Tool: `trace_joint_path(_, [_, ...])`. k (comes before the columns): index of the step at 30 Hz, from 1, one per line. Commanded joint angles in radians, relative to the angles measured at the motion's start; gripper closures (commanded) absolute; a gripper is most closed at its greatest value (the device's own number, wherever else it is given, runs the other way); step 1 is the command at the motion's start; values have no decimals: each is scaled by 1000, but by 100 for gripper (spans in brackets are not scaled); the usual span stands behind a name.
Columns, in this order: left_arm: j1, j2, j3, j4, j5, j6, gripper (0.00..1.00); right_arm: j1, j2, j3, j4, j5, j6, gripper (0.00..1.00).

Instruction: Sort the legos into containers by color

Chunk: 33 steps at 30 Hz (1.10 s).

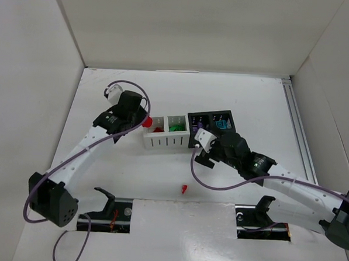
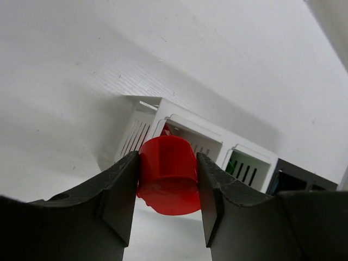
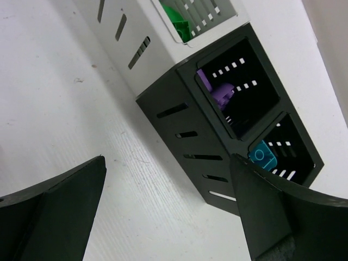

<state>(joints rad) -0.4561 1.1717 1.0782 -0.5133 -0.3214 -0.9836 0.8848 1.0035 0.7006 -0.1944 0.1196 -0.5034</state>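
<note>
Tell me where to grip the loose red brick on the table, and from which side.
Come straight down from above and pinch the red brick across its narrower width: it lies low and alone on the table, nothing crowding it.

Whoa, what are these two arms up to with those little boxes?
They sort small plastic bricks by colour into a row of four slatted bins. The left arm's tool grips a round red plastic piece close to the end white bin, which already holds red. The right arm's tool hangs open and empty near the two black bins. One small red brick lies loose on the white table.
</note>
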Motion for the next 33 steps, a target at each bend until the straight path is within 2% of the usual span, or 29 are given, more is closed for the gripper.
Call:
trace_joint_path(1, [-15, 46, 49, 61, -13, 62, 75, 9, 9, -3, 55, -20, 25, 0])
trace_joint_path(3, [-45, 84, 49, 81, -25, 71, 73, 19, 18, -12, 67, -37, 25, 0])
trace_joint_path(5, [-79, 106, 60, 91, -40, 71, 65, 32, 53, -38, 85, -37, 16, 0])
trace_joint_path(7, [-90, 121, 71, 82, -56, 71, 61, 54, 81, -38, 96, -55, 16, 0])
trace_joint_path(12, [-112, 132, 81, 62, -81, 62, 40, 117, 133, -47, 105, -46, 16, 0])
trace_joint_path(13, [-112, 123, 81, 62, -91, 62, 40, 117, 133, -47, 105, -46, 6, 0])
trace_joint_path(15, [-112, 112, 72, 52, -91, 53, 38, 126, 133, -56, 136, -101, -12, 0])
trace_joint_path(18, [-112, 89, 72, 41, -82, 62, 29, 126, 145, -75, 170, -205, -46, 0])
trace_joint_path(20, [-124, 62, 72, 30, -71, 74, 21, 157, 155, -87, 179, -250, -67, 0])
trace_joint_path(23, [-157, 5, 49, 9, -71, 112, 0, 167, 181, -96, 167, -362, -76, 2])
trace_joint_path(25, [-200, -55, 36, -14, -71, 126, 0, 167, 202, -105, 167, -431, -61, 3])
trace_joint_path(29, [-268, -156, -15, -24, -81, 158, 0, 230, 262, -115, 167, -431, -40, 3])
trace_joint_path(31, [-277, -200, -50, -48, -81, 158, 0, 241, 303, -104, 167, -431, -28, 7])
trace_joint_path(33, [-277, -222, -63, -70, -71, 146, 0, 241, 335, -104, 167, -410, -27, 7])
